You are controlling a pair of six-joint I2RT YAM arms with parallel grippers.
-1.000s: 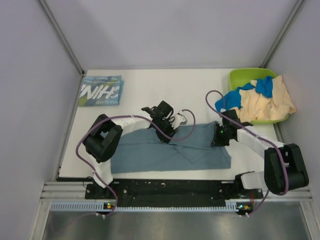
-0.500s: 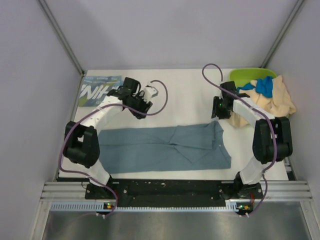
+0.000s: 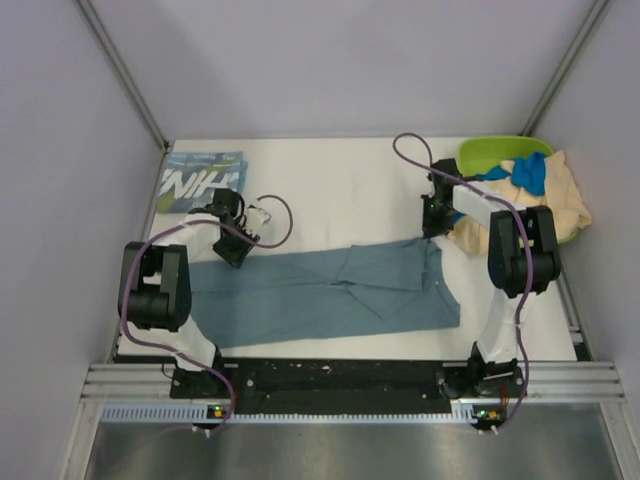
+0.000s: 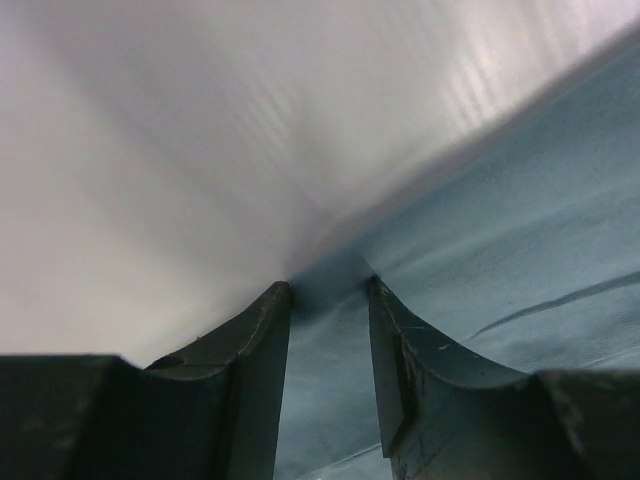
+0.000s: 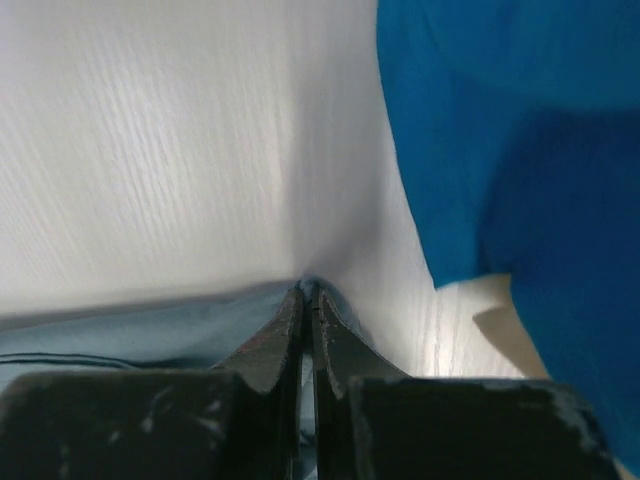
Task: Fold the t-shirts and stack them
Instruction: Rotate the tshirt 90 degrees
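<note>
- The slate-blue shirt (image 3: 320, 295) lies flat on the bench (image 3: 340, 190), with its long axis running 9 to 3 o'clock.
- The left jaws stand apart, straddling the shirt's far corner at the 9 o'clock end. Cloth sits between them, not yet pinched.
- The right jaws are pressed together at the far corner of the 3 o'clock end, apparently clamped on the hem.
- From both jaws the shirt's body lies toward 6 o'clock, but the right jaws are dragging their corner the other way.

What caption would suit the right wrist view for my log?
Right gripper pinched shut on the edge of the slate-blue shirt, on the white table, with a bright blue shirt beside it.
</note>
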